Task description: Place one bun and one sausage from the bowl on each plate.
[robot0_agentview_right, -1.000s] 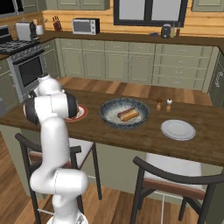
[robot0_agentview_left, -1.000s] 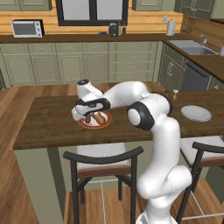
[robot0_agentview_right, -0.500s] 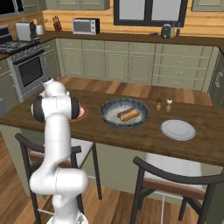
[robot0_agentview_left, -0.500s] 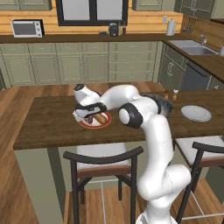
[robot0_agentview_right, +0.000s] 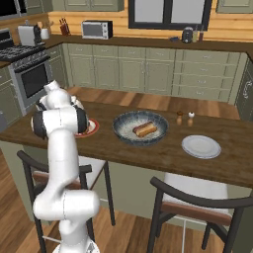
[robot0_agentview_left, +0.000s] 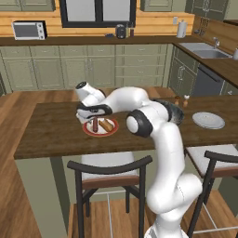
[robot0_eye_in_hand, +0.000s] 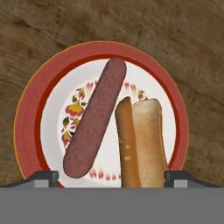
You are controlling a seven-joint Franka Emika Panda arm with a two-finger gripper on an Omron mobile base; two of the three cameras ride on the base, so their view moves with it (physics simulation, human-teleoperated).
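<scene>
The red-rimmed plate (robot0_eye_in_hand: 28, 113) is being served: a sausage (robot0_eye_in_hand: 94, 118) and a bun (robot0_eye_in_hand: 142, 142) are lying side by side on it. The claw (robot0_eye_in_hand: 111, 177) is being held spread and empty just above them, apparently for release. The bowl (robot0_agentview_right: 123, 133) and grey plate (robot0_agentview_right: 201, 147) are resting on the surface (robot0_agentview_right: 232, 158), the latter unfilled.

Counter: long dark wooden island counter (robot0_agentview_right: 163, 148).
Shakers: two small shakers (robot0_agentview_right: 185, 118) on it, at 2 o'clock from centre.
Stools: two dark-framed stools (robot0_agentview_left: 108, 171) at 6 o'clock.
Microwave: silver microwave oven (robot0_agentview_left: 29, 29) on back counter, 11 o'clock.
Sink: steel sink (robot0_agentview_left: 204, 46), 1 o'clock.
</scene>
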